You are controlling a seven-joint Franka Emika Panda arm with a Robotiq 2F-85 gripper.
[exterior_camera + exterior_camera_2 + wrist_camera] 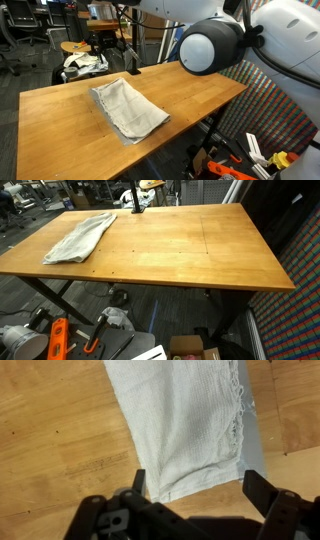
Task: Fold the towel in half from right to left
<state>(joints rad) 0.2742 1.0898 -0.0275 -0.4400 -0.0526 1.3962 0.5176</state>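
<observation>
In the wrist view, bare table shows at the left. The towel lies flat on it, with a frayed edge at its right. The gripper hangs over the towel's lower edge, jaws spread wide, holding nothing. Risk: the cloth is thin and tight to the wood, so the fingers may pinch too little or drag the whole towel. In an exterior view, a fabric bundle sits behind the table, well apart; the towel's near corner reaches the table edge and could slip off; the arm's large joint obstructs nothing.
</observation>
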